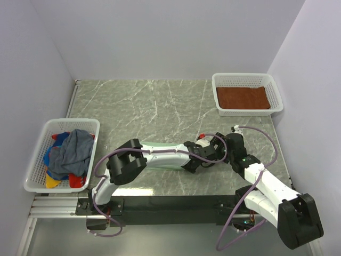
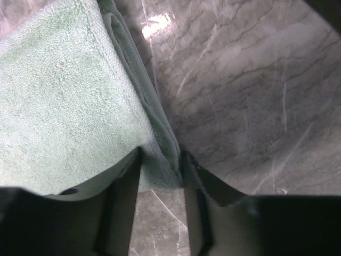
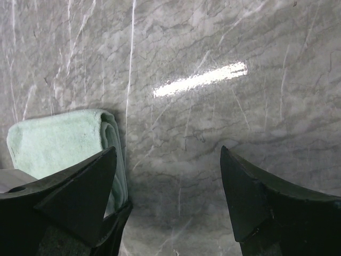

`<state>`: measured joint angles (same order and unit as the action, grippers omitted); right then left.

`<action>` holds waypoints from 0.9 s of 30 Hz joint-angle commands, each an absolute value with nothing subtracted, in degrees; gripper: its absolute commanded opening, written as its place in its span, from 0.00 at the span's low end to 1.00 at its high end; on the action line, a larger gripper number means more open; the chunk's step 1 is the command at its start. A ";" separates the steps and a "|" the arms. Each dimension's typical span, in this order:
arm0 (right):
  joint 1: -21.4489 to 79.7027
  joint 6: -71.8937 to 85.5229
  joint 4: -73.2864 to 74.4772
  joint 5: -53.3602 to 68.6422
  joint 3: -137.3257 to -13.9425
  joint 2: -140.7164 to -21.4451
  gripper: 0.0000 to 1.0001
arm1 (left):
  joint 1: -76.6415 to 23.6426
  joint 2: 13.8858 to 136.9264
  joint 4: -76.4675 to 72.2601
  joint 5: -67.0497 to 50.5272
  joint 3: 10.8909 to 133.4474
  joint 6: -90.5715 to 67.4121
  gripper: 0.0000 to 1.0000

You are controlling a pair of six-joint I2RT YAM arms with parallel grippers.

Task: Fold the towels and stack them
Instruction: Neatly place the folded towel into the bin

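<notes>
Step in hand: by my reading, taking hold of the green towel (image 2: 64, 106) by its folded edge, either to fold it again or to carry it to the stack.
Left hand (image 2: 161, 154): narrowed onto that thick edge with a finger against the cloth on each side, so it reads as gripping the green towel.
Towel's place: flat on the bench (image 2: 256, 96). Its body spreads away to the left of the left hand, and only the edge sits between the fingers.
Right hand (image 3: 168, 152): spread wide and holding nothing, low over bare bench. The towel's end lies just beside its left finger.
Doing it well: catch every layer of the fold, since gripping the top one alone would likely let the fold open on lifting. Raise it level and slowly.
Left arm pose: stretched low across the bench toward the right arm, wrist tipped down to the cloth.
Right arm pose: bent inward, its hand close to the left hand.
Other towels: a rust-brown towel (image 1: 242, 97) lies in the far basket (image 1: 221, 80), well beyond the right hand. A heap of towels (image 1: 72, 152) fills the side basket (image 1: 37, 154), well to the left of the left hand.
</notes>
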<state>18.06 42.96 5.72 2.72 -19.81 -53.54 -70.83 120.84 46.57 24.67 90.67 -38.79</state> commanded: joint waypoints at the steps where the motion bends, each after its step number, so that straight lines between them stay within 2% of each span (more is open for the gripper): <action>1: 17.84 42.89 4.31 3.60 -20.30 -52.21 0.85 | -70.49 122.96 47.73 21.36 90.10 -39.55 0.40; 6: 17.84 42.98 3.61 5.09 -20.30 -52.21 0.85 | -69.35 122.26 45.36 19.87 87.19 -39.55 0.22; 7: 17.84 43.07 3.17 6.49 -20.30 -52.73 0.85 | -69.17 121.65 44.48 19.78 86.58 -39.29 0.15; 8: 17.84 43.59 2.47 7.37 -20.22 -53.08 0.85 | -68.82 121.12 43.86 19.69 85.44 -39.11 0.03; 9: 17.84 43.85 1.76 8.34 -19.87 -53.69 0.85 | -68.64 120.50 43.25 19.60 84.91 -39.02 0.01; 18: 18.10 52.90 -13.43 22.83 -16.00 -63.62 0.85 | -66.27 108.38 31.73 14.94 77.26 -38.14 0.01; 27: 21.88 63.63 -27.50 25.23 -15.55 -75.05 0.86 | -64.86 105.38 30.50 13.54 75.41 -38.41 0.01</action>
<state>20.43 58.94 -21.34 24.03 -15.68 -72.93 -64.95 108.33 32.99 14.81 76.07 -38.57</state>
